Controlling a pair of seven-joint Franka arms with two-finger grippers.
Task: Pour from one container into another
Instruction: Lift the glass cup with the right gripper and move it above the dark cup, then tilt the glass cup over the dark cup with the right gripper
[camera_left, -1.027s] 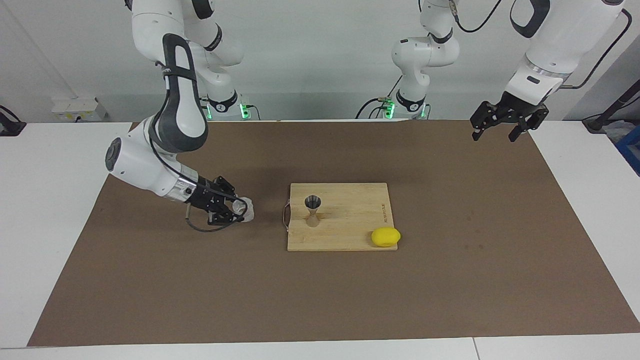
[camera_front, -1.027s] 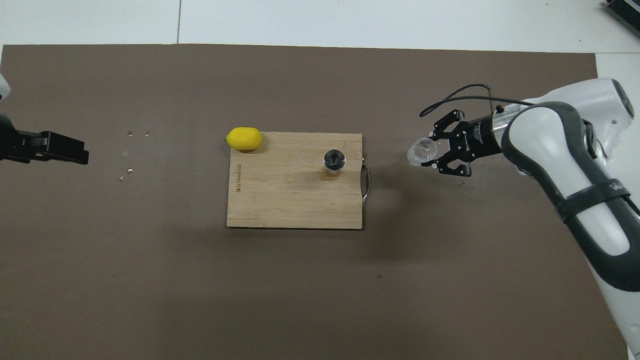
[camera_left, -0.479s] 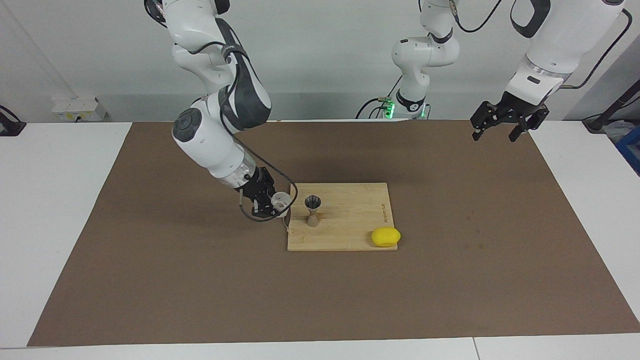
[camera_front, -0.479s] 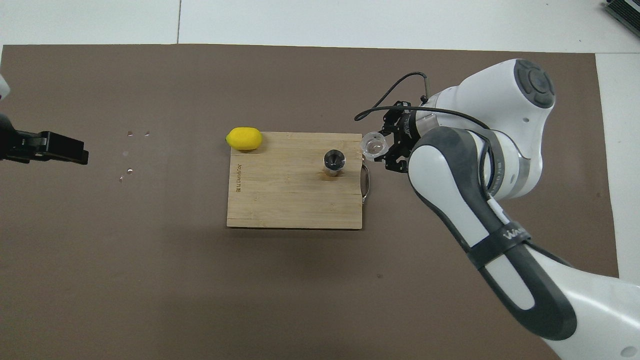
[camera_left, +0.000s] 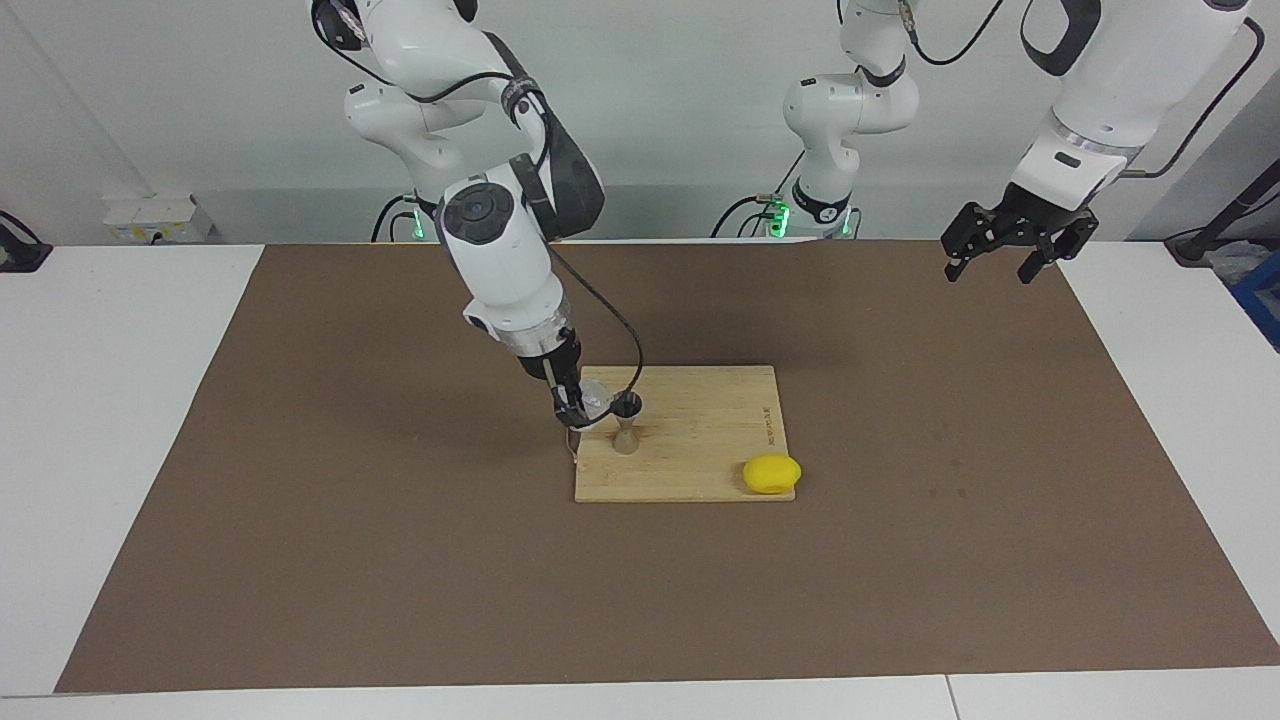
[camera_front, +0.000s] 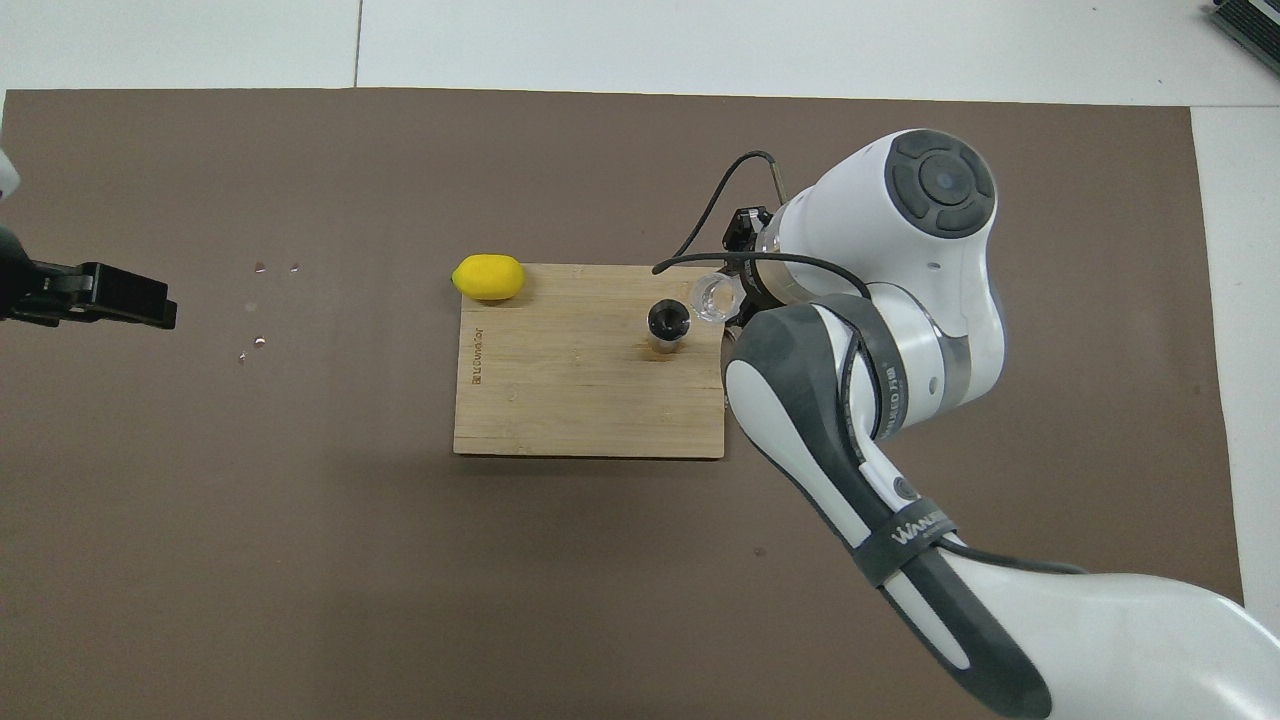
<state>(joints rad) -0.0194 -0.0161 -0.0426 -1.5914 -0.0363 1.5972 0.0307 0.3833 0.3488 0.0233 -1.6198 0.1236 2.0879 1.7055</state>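
Right gripper (camera_left: 581, 408), pinching cup (camera_left: 598, 399), swung in from frame left; cup mouth now near jigger (camera_left: 627, 423) rim, center frame.

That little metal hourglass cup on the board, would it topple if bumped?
Probably: the jigger stands tall on a small foot with a narrow waist. Once down, its round cones would likely roll. Shiny steel suggests it is stiff and slippery.

The right gripper (camera_left: 578, 405), clamped on the clear cup (camera_left: 597, 398), moves from the left of the facing view to the frame's middle, so the cup now sits tilted just beside the steel jigger (camera_left: 626, 421) over the cutting board (camera_left: 700, 440).
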